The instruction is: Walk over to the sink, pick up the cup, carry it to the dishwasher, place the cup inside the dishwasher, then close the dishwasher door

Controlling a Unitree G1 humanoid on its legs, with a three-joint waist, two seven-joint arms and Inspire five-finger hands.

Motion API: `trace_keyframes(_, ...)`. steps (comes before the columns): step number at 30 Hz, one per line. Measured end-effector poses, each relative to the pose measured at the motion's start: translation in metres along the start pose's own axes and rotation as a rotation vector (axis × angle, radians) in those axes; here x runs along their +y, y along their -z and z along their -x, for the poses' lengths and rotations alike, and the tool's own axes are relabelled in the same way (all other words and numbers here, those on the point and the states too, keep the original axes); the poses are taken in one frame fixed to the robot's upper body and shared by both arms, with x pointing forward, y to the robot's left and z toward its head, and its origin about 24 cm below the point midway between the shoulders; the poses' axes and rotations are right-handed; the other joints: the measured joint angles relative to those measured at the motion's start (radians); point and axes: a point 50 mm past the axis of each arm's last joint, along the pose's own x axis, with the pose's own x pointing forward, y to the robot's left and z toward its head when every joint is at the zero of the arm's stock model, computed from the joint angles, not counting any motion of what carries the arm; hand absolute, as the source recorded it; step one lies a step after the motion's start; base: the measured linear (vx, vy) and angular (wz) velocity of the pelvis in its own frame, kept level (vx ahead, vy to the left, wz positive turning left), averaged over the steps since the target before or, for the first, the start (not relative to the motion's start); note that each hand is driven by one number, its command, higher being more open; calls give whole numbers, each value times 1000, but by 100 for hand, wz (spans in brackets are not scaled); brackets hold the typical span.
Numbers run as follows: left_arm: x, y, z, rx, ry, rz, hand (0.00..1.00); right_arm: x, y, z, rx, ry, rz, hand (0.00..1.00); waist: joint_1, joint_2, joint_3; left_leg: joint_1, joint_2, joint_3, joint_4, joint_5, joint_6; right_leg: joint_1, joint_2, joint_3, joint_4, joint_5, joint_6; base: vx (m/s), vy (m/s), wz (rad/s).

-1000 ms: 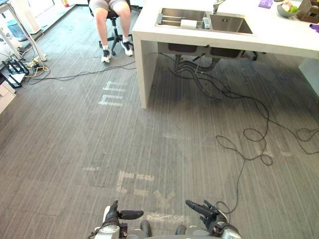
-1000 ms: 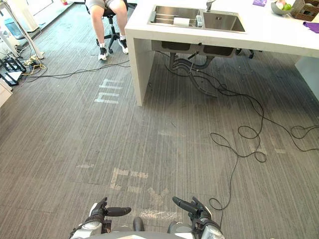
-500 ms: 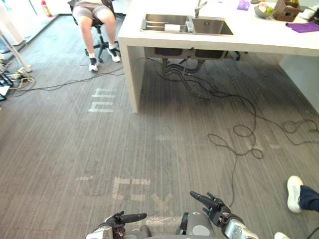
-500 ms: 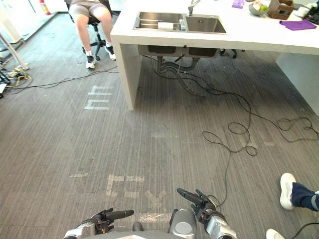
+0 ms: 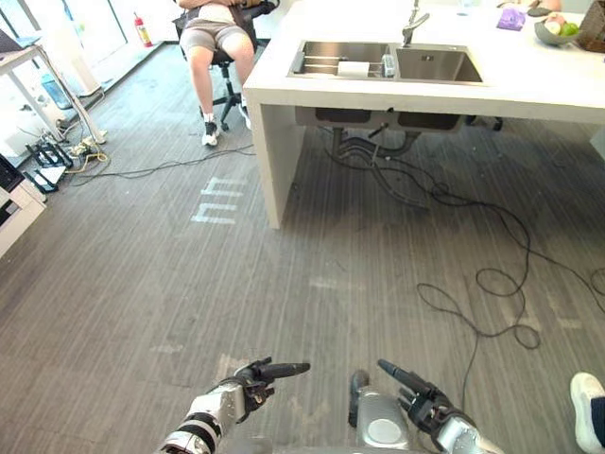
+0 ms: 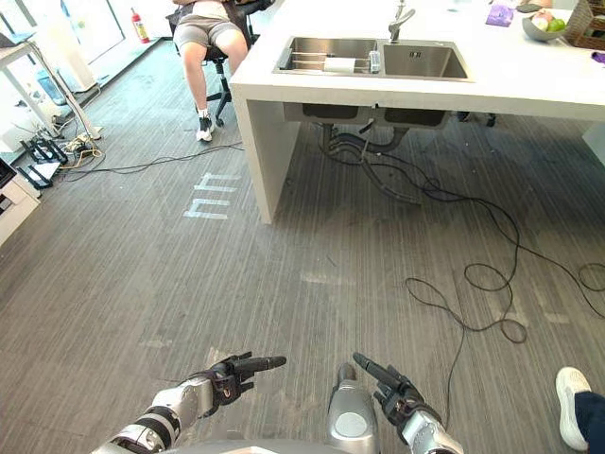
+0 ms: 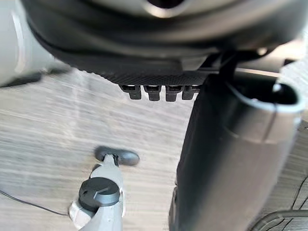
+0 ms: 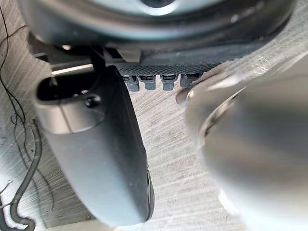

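The steel sink [image 5: 430, 64] is set in a white counter [image 5: 529, 87] far ahead, at the top of both eye views. A small clear cup [image 5: 388, 64] stands by the divider between its two basins, next to a white cloth [image 5: 353, 68]. Low at the bottom edge, my left hand [image 5: 248, 378] and right hand [image 5: 421, 402] hang over the grey floor, several steps short of the counter. Both are open with straight fingers [image 7: 156, 91] and hold nothing.
A person sits on an office chair [image 5: 219, 38] left of the counter. Black cables [image 5: 473, 255] trail across the floor under and right of the sink. Another person's shoe [image 5: 586, 407] is at the lower right. Stands and boxes [image 5: 38, 142] line the left wall. A fruit bowl [image 5: 553, 28] sits on the counter.
The whole picture has shifted, so the camera has moved. My left hand reaches farther forward into view than before. Both hands stay open and hold nothing.
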Motion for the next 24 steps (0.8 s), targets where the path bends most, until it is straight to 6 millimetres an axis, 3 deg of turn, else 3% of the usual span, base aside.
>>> trace_keyframes(1,1,12,-1,44,-9,13,100,-5,3,2,8,18,-1,100,1,18,-11,-18,13,7,103,-1,58,3,19,-8,12,-30,-37,390,-173,-16)
trace_keyframes(2,-1,17,-3,61,-10,18,100,-8,3,3,13,31,4,100,-1,32,-8,-104,45,22,313,38,59,8,30,-15,34,-55,-48,502,-205,6)
trace_keyframes(3,-4,27,-3,76,-7,24,100,-15,7,5,26,47,8,100,-9,52,-2,-192,88,-7,510,148,15,52,50,-37,33,-90,-60,426,-178,13)
trace_keyframes(4,-5,23,-3,41,-4,28,100,-20,9,7,33,58,13,100,-7,61,2,-224,99,-33,585,225,11,79,61,-42,28,-105,-66,534,-172,13)
trace_keyframes(5,-5,18,-3,-12,2,70,100,-29,12,10,51,77,20,100,8,67,15,-305,104,-109,742,521,-5,171,82,-33,-24,-120,-86,468,-105,-5)
trace_keyframes(6,-5,15,-3,-36,5,80,100,-30,11,10,50,79,23,100,9,70,18,-357,95,-137,822,547,-28,220,89,-29,-53,-129,-94,554,-86,-19)
trace_keyframes(7,-5,13,-2,-56,6,87,100,-29,7,9,42,74,26,100,12,65,23,-408,71,-127,876,398,-45,257,85,-19,-63,-143,-102,441,-50,-45)
trace_keyframes(8,-6,5,-1,-104,14,95,100,-25,0,8,24,60,34,100,28,51,32,-444,41,-75,832,288,-43,298,77,12,-77,-144,-97,423,-39,-63)
trace_keyframes(9,-6,2,-1,-122,17,96,100,-22,-3,7,17,46,41,100,37,48,34,-455,27,-43,763,255,-44,316,76,27,-95,-144,-96,327,-19,-79)
trace_keyframes(10,-5,-2,1,-145,21,105,100,-16,-6,5,9,26,53,100,43,46,40,-462,10,2,614,232,-35,345,77,48,-122,-141,-91,400,12,-71)
trace_keyframes(11,-5,-3,2,-161,19,132,100,-7,-13,3,-12,1,65,100,41,45,46,-455,-14,41,361,234,-39,380,80,62,-153,-139,-88,474,27,-74)
trace_keyframes(12,-5,-2,2,-166,14,155,100,-2,-15,1,-19,-14,64,100,40,47,49,-428,-31,60,75,280,-55,414,89,74,-189,-140,-79,466,37,-56)
trace_keyframes(14,-5,-2,4,-171,3,183,100,0,-13,1,-27,-35,62,100,33,56,62,-414,-21,75,-156,328,-59,481,119,78,-251,-149,-59,327,107,-24)
trace_keyframes(16,-4,-3,4,-171,-18,194,100,-5,-6,3,-10,-40,59,100,25,61,66,-415,2,142,-117,331,-48,538,136,79,-266,-189,-34,310,213,-1)
trace_keyframes(17,-3,-5,4,-167,-26,199,100,-9,0,4,3,-31,57,100,25,58,66,-414,-3,147,-96,407,12,550,121,81,-232,-238,-19,342,257,6)
trace_keyframes(18,-3,-9,4,-177,-28,204,100,-13,5,5,21,-24,68,100,27,33,70,-427,-29,146,-59,425,31,547,90,79,-203,-279,-10,348,244,7)
trace_keyframes(19,-3,-12,5,-186,-26,208,100,-13,6,5,30,-25,80,100,29,26,73,-439,-42,146,-34,425,31,544,73,80,-193,-298,-15,346,223,0)
trace_keyframes(21,-2,-17,6,-207,-23,220,100,-13,8,4,52,-34,122,100,34,21,71,-492,-60,146,71,417,43,535,41,88,-181,-340,-18,367,224,-9)
trace_keyframes(22,1,-19,7,-218,-29,236,100,-11,12,3,69,-38,147,100,39,13,63,-522,-73,162,150,367,102,540,17,91,-176,-365,-18,524,259,-21)
trace_keyframes(23,3,-18,7,-211,-36,235,100,-10,20,2,94,-34,155,100,55,-13,36,-525,-98,186,173,316,118,535,-27,94,-154,-373,-10,450,216,-19)
trace_keyframes(24,4,-17,7,-203,-40,233,100,-10,23,2,101,-33,154,100,56,-20,22,-524,-116,194,167,303,130,513,-47,92,-113,-372,-11,592,198,-5)
